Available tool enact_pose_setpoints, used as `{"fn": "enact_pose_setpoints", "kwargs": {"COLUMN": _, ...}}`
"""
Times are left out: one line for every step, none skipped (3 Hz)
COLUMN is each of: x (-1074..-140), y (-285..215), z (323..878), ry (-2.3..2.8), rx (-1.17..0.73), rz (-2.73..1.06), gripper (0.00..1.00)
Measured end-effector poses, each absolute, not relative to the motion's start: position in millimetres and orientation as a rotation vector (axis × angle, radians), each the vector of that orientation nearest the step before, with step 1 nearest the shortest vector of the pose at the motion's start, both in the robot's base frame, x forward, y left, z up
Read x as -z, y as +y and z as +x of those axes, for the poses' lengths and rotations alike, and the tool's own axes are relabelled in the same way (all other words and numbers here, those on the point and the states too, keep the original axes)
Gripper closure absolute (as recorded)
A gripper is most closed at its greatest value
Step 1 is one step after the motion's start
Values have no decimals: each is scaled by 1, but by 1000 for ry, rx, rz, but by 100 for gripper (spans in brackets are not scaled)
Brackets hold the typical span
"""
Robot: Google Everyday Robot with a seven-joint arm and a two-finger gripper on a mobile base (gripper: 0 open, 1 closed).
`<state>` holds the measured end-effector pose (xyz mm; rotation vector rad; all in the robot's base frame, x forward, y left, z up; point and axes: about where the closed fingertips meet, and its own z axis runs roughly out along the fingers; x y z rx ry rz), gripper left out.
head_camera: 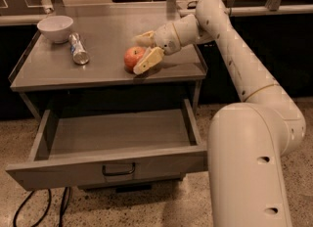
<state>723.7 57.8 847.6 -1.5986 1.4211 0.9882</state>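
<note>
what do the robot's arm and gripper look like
The arm is cream-white: thick, smooth, rounded tubular segments, with thin tan rings at the joints and small dark holes in the big near segment. No cables show on it. The gripper, over the table top at the apple, has two flat pale-yellow fingers on a rounded white wrist.

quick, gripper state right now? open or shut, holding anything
Gripper: open, low over the table, one finger on each side of the apple, not yet closed on it.
</note>
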Motion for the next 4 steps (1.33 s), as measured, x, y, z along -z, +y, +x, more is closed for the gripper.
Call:
{"fn": "enact_pose_setpoints", "kwargs": {"x": -848, "y": 58, "z": 724, "ry": 1421, "rx": -988, "rz": -1599, "gripper": 40}}
{"fn": "enact_pose_setpoints", "kwargs": {"x": -848, "y": 58, "z": 724, "ry": 1421, "rx": -988, "rz": -1599, "gripper": 62}}
{"fn": "enact_pose_setpoints", "kwargs": {"x": -848, "y": 60, "z": 727, "ry": 1407, "rx": -1005, "rz": -1591, "gripper": 87}}
{"fn": "enact_pose_setpoints", "kwargs": {"x": -847, "y": 57, "z": 726, "ry": 1380, "rx": -1065, "rz": -1574, "gripper": 100}}
